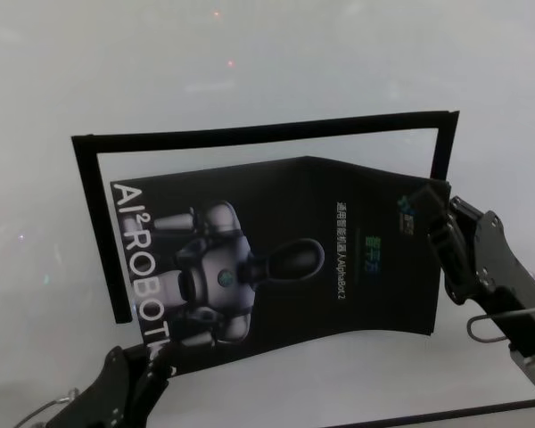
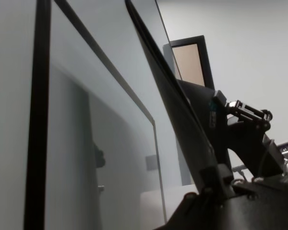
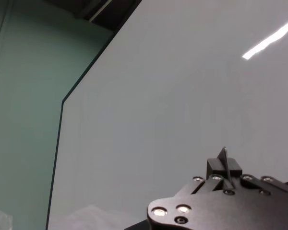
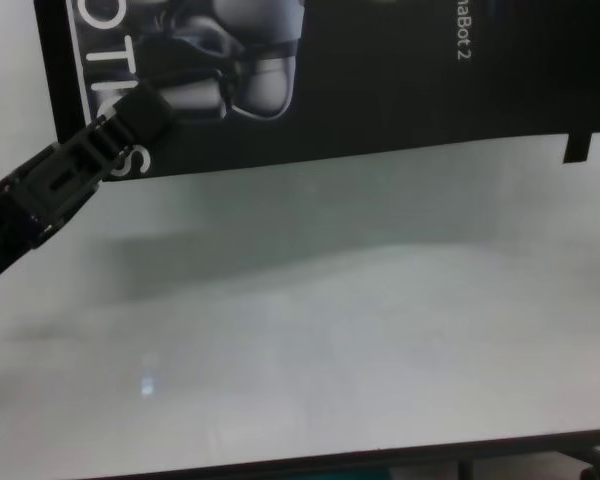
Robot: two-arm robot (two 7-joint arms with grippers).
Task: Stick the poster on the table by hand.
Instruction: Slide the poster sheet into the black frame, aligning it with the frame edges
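Both claws pinch poster (image 1: pixel 321 259): left claw (image 1: pixel 152 357) near corner, right claw (image 1: pixel 446 234) far edge.

poster (image 1: pixel 339 267) looks like glossy black paper, counter (image 4: pixel 330 330) is smooth shiny white, left hand (image 4: pixel 130 125) is ribbed matte black plastic

Narrow black strips (image 1: pixel 267 132) form frame outline (three sides visible); framed panel (image 2: pixel 188 62) beyond.
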